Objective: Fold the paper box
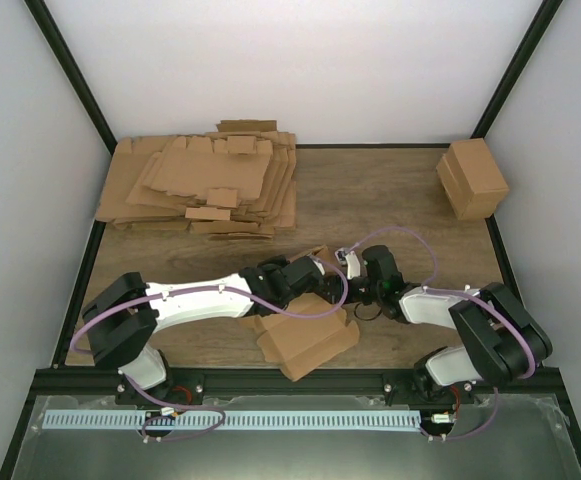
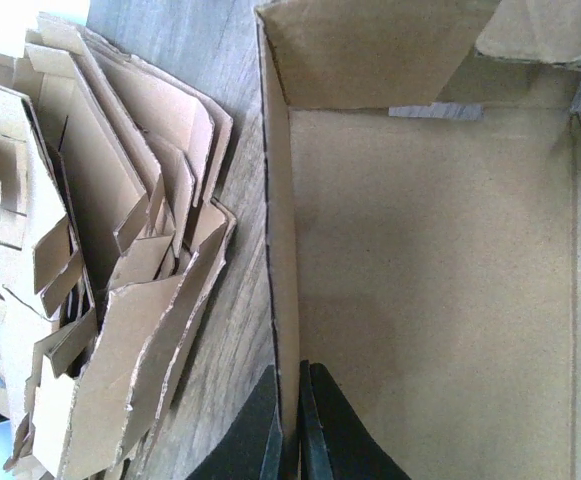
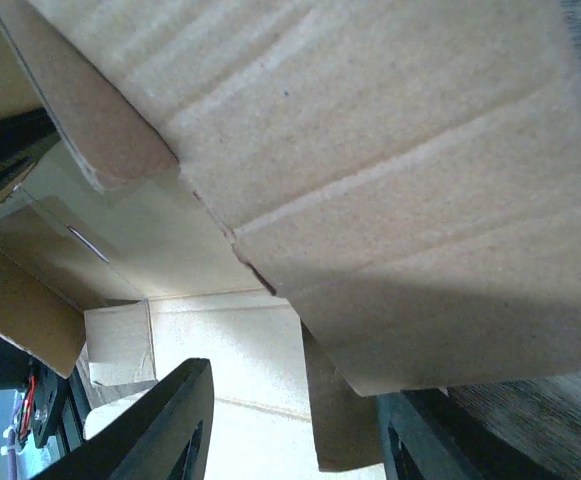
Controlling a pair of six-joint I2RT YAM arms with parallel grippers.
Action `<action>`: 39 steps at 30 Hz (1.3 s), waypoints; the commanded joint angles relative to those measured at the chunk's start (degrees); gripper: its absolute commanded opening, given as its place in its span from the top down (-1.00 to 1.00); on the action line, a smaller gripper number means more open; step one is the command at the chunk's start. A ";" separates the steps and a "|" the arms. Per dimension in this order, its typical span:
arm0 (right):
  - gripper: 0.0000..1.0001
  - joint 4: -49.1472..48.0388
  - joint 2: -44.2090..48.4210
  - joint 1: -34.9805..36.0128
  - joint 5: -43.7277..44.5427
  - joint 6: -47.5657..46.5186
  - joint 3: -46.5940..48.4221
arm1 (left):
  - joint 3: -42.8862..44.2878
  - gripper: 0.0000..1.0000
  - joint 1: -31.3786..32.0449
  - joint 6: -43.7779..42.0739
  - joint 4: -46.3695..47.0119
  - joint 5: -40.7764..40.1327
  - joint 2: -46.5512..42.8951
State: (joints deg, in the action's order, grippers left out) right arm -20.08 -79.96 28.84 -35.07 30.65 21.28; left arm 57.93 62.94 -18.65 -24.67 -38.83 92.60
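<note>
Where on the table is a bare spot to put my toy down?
The biggest bare patch of table is at the back, between the pile of cardboard sheets and the blocky carton. A smaller strip lies between the left arm and the near edge. The middle is crowded: the right arm meets it at the paper box.

The place is a robotics lab test cell rather than a home or shop. A wood-grain bench [image 1: 400, 200] sits boxed in by plain white panels [image 1: 290, 60] held in black frame posts [image 1: 70, 70]. Two white-and-black robot arms [image 1: 200, 300] are bolted to a black rail [image 1: 290, 380] at the near edge, looped with purple cables [image 1: 390, 235], and a slotted white cable duct [image 1: 240, 421] runs below. The only goods are practice stock: a pile of die-cut cardboard sheets [image 1: 205, 185], a brown carton [image 1: 473, 178] and one paper box [image 1: 305, 345].
</note>
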 commanded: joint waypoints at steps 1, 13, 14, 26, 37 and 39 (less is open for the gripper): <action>0.10 -2.43 0.21 -0.28 -1.10 -1.45 1.37 | 1.59 0.91 0.85 -0.46 1.09 0.23 -0.16; 0.25 -4.54 3.14 -0.30 8.69 1.07 -2.00 | 0.52 0.91 3.60 0.92 1.02 -2.30 0.16; 0.25 -4.55 3.41 -0.28 8.95 0.88 -2.10 | 0.52 0.91 3.86 1.05 1.08 -2.92 0.32; 0.25 -3.64 5.98 -0.28 17.01 2.19 -2.06 | -1.51 0.91 6.63 -0.65 3.79 -9.01 0.71; -0.01 -1.60 8.91 -0.36 28.32 6.74 -2.49 | -2.86 0.91 6.67 -0.70 3.84 -10.24 1.19; -0.01 -0.42 9.01 -0.53 29.18 5.64 -1.78 | -2.83 0.92 6.67 -1.05 3.96 -10.44 1.28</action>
State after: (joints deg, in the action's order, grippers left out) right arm -21.37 -72.25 28.80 -10.87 36.36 18.50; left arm 55.48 69.10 -18.52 -21.06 -48.82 92.66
